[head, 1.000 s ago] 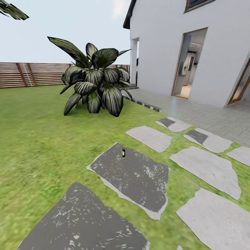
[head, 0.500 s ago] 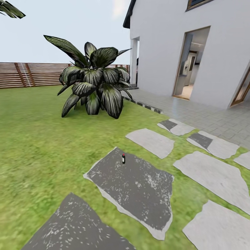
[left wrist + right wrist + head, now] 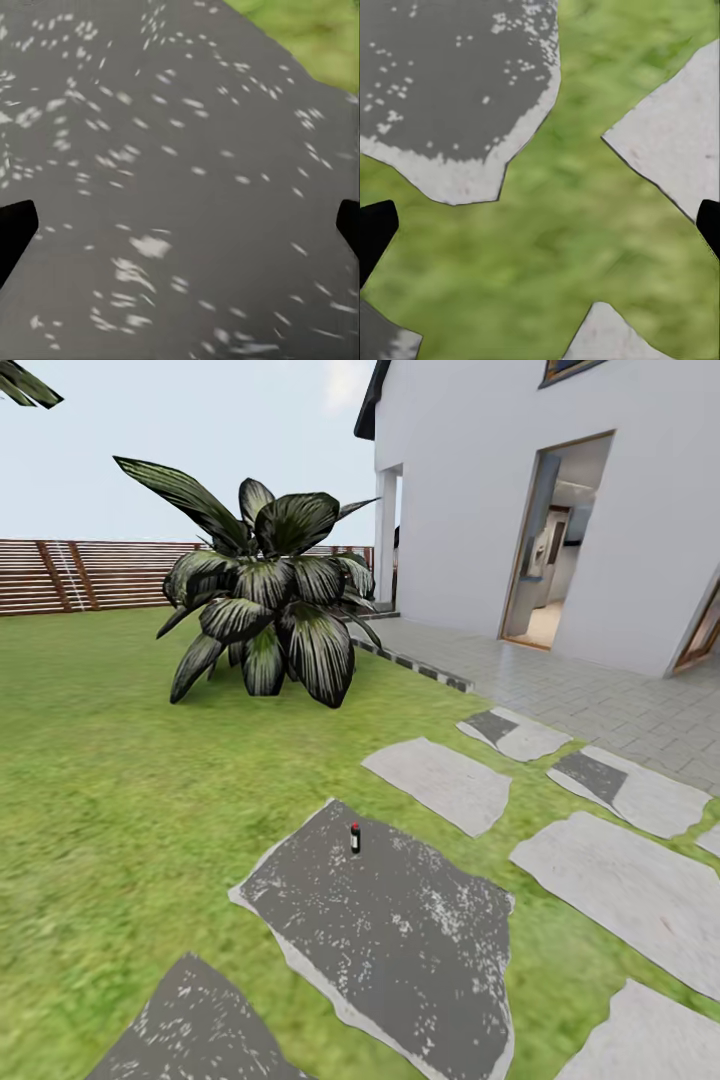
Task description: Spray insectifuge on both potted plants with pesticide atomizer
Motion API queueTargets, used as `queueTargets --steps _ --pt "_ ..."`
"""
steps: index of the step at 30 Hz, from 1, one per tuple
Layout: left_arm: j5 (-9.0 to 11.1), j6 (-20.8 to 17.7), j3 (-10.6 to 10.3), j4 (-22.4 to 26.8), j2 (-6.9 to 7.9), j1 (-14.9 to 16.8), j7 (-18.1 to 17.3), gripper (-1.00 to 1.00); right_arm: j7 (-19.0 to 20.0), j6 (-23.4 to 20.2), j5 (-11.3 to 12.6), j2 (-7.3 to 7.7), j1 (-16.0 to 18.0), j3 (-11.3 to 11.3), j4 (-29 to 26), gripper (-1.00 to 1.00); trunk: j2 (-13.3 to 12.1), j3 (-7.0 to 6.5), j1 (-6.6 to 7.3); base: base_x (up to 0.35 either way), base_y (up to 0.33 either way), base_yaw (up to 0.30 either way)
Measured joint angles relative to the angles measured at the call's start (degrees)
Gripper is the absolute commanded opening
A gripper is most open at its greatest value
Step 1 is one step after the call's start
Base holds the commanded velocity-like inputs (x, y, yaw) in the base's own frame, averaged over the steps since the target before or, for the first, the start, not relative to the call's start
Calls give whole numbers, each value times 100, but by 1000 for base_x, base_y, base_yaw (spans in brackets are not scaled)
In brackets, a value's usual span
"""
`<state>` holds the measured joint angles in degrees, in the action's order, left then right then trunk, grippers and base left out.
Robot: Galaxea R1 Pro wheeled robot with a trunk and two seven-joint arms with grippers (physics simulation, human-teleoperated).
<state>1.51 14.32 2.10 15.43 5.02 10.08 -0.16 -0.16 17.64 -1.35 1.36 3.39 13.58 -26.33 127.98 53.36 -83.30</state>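
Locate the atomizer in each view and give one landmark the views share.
Head view: the atomizer stands upright near the far edge of the dark stone.
Left wrist view: not in it.
Right wrist view: not in it.
Shared landmark: dark speckled stone, probably the same kind.

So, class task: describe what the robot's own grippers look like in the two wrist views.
Little shows. In each wrist view, the two fingertips of that wrist's own gripper are plain black, blunt wedges at the frame edges. No markings or cables visible.
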Motion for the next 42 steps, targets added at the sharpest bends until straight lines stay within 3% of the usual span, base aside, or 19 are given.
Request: queueTargets --steps 32,42 --pt "-1 3 1 1 0 0 0 100 13 0 -2 7 0 -3 2 100 0 0 0 324 116 0" --pt "1 2 1 -1 0 1 0 100 8 1 0 7 -1 -1 0 100 0 -40 0 318 136 -183"
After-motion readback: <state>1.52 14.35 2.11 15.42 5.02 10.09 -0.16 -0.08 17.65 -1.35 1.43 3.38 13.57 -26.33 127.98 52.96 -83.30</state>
